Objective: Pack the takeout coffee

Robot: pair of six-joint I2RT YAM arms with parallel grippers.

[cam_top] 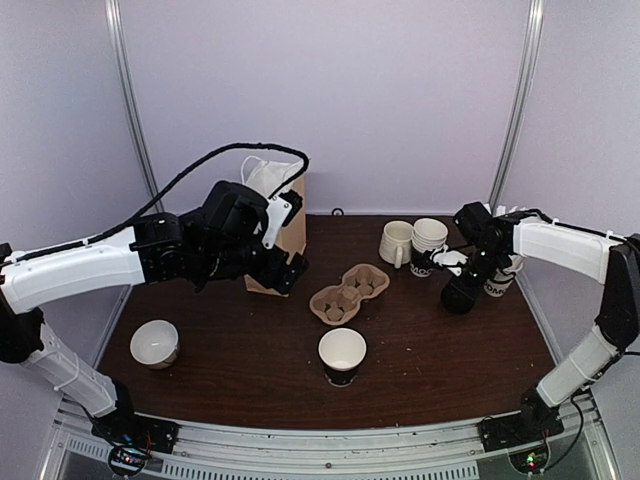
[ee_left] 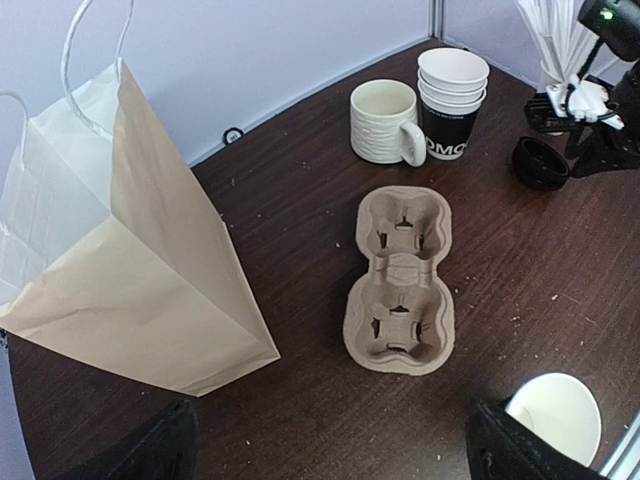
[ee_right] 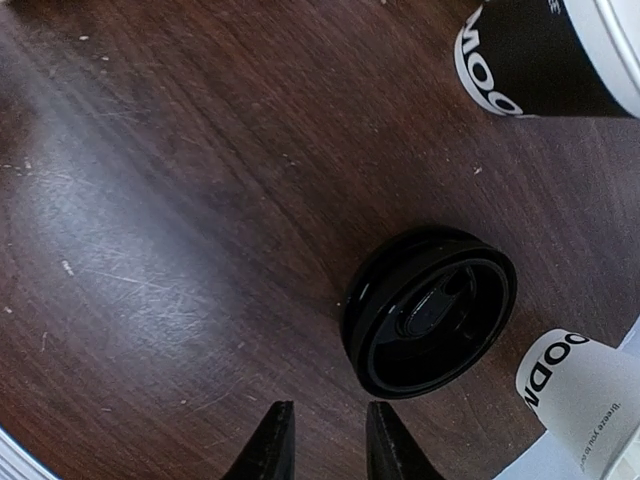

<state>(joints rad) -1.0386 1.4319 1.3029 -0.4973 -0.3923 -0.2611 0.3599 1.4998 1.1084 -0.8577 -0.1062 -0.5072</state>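
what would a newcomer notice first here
A tall brown paper bag stands at the back left, with a pulp two-cup carrier lying mid-table. A black lid lies on the dark wood just ahead of the right hand, near stacked paper cups.

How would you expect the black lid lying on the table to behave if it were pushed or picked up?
The black lid looks like thin moulded plastic, so it is probably very light and flexes a little under a pinch. Lying flat on the smooth table, it would likely slide rather than tip. Its glossy rim may be slippery.
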